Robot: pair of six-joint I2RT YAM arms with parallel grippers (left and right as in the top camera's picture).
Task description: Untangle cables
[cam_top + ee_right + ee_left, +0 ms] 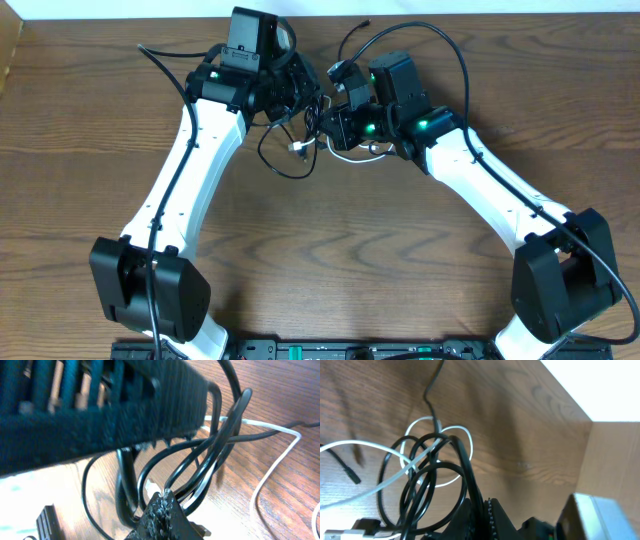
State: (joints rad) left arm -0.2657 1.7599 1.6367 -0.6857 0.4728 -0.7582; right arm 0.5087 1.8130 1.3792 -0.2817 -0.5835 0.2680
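Observation:
The black cable point(285, 168) and the white cable point(350, 155) hang knotted together above the wooden table between the two wrists at the back centre. My left gripper point(303, 103) is shut on the black cable point(462, 467), which rises from between its jaws point(480, 500) into several loops crossed by the white cable point(390, 449). My right gripper point(330, 125) faces it closely. In the right wrist view its shut tips point(164, 494) pinch the white cable point(280, 430), a white end poking out above them, with black cable point(220, 425) loops around.
The table's back edge point(500, 18) runs just behind the grippers. A tan cardboard panel point(615, 460) stands past that edge. A thick black arm wire point(455, 50) arcs over the right wrist. Both arm bases point(150, 285) sit at the front corners.

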